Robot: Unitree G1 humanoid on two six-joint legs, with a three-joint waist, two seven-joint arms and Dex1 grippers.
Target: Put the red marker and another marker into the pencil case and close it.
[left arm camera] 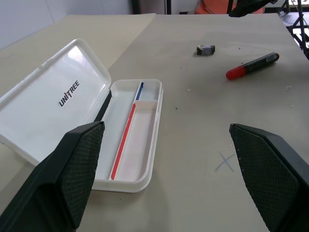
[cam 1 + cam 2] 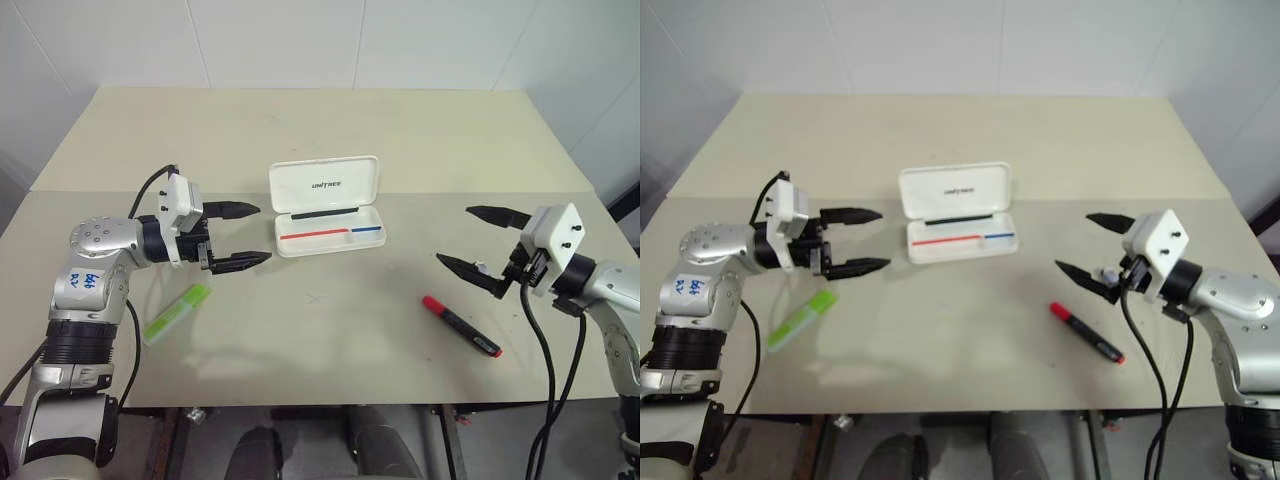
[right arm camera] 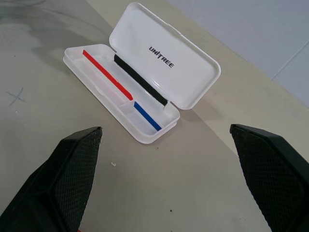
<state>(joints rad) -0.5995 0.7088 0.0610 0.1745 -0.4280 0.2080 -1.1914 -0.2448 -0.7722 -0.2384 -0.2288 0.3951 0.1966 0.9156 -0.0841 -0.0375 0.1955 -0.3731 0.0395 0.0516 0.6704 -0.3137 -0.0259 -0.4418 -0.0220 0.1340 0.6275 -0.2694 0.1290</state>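
Glossy white plastic case (image 2: 325,205), matt beige table (image 2: 400,130)

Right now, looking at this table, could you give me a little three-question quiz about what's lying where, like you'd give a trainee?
1. True or false: the pencil case lies open with nothing in its tray.
2. Which gripper is nearer the red marker: A) the left gripper, B) the right gripper?
3. Fill in: the green highlighter lies on the table, below the ____ gripper in the head views.

Key:
1. True. The lid stands up and the tray shows its red and blue stripes, no marker.
2. B.
3. left. Both grippers are open and hold nothing.
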